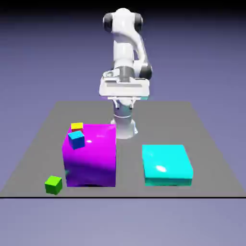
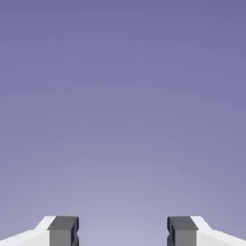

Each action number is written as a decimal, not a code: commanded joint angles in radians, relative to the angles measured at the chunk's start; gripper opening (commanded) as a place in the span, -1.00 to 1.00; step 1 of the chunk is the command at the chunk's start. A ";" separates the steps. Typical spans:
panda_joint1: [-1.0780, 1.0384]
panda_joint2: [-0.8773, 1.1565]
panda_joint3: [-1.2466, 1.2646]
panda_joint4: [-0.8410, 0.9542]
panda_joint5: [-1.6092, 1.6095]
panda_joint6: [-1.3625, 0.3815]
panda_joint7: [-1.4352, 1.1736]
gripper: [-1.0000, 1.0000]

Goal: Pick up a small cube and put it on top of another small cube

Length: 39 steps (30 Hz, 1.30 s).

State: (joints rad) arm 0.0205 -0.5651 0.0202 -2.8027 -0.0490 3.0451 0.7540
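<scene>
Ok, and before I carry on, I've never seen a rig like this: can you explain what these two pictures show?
The machine is a white robot arm ending in a two-finger gripper; the whole scene is a computer simulation.

The exterior view faces the robot from across the table. On its left stands a big glossy purple block, with a small green cube beside it. A small blue cube and a small yellow one show at the block's upper left. On its right lies a flat cyan block.

The hand view looks out along the gripper: just two finger tips, apart, and plain backdrop between them. Nothing is held.
</scene>
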 commanded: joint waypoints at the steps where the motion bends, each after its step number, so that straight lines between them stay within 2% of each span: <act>1: -0.018 0.014 -0.010 0.036 -0.019 -0.017 -0.001 0.00; 17: -0.279 0.593 -0.372 0.556 0.118 -0.700 -0.011 0.00; 36: -0.356 1.282 -0.788 0.707 0.785 -1.501 -0.029 0.00; 39: -0.371 1.319 -0.826 0.722 0.843 -1.553 -0.038 0.00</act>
State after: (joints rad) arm -0.3510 0.7534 -0.8055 -2.0811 0.7942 1.4924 0.7158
